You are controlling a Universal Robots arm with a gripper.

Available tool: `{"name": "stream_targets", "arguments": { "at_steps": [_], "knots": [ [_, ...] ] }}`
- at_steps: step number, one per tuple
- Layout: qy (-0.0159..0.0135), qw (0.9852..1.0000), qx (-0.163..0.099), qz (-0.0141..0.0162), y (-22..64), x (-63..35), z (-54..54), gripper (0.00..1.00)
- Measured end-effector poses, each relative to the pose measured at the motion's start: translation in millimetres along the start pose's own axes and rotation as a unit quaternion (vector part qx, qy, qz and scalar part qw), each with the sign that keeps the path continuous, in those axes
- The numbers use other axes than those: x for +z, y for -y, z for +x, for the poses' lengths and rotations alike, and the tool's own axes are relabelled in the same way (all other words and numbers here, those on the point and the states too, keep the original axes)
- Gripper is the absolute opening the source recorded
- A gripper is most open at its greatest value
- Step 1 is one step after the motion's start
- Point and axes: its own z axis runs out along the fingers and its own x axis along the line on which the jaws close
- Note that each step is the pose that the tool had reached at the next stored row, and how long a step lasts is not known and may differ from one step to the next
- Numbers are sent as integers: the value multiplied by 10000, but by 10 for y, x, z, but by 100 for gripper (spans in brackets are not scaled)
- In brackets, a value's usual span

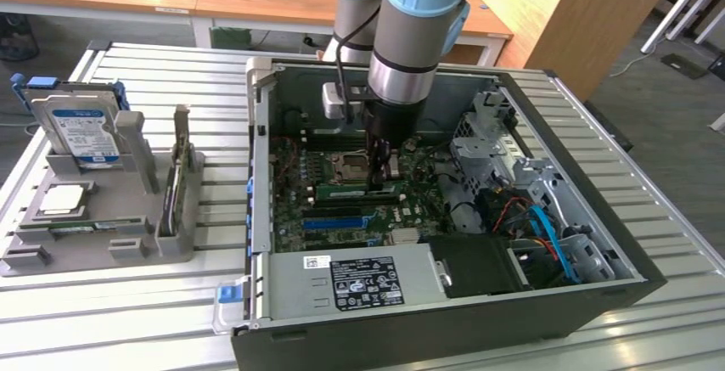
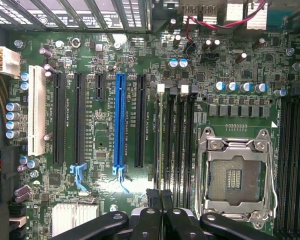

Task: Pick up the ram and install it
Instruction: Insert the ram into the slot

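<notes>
The ram (image 2: 159, 145) is a thin green stick seen edge-on, standing in one of the black memory slots beside the empty processor socket (image 2: 235, 172). In the exterior view the ram (image 1: 353, 191) shows as a green strip low on the motherboard, inside the open computer case (image 1: 258, 159). My gripper (image 1: 379, 180) reaches straight down into the case onto it. In the wrist view the gripper (image 2: 161, 200) has its black fingers shut together over the stick's upper edge.
A grey holder (image 1: 125, 244) on the slatted table at the exterior view's left carries a blue-labelled hard drive (image 1: 85, 129) and a silver processor chip (image 1: 63, 201). Inside the case are the power supply (image 1: 351, 282), blue and red cables (image 1: 544, 227) and a blue expansion slot (image 2: 120, 120).
</notes>
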Motion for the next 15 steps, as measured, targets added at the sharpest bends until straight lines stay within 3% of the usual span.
{"name": "stream_targets", "arguments": {
  "at_steps": [15],
  "knots": [
    [-2, 10000, 82, -2, 0, 5, 0, 12]
  ]
}}
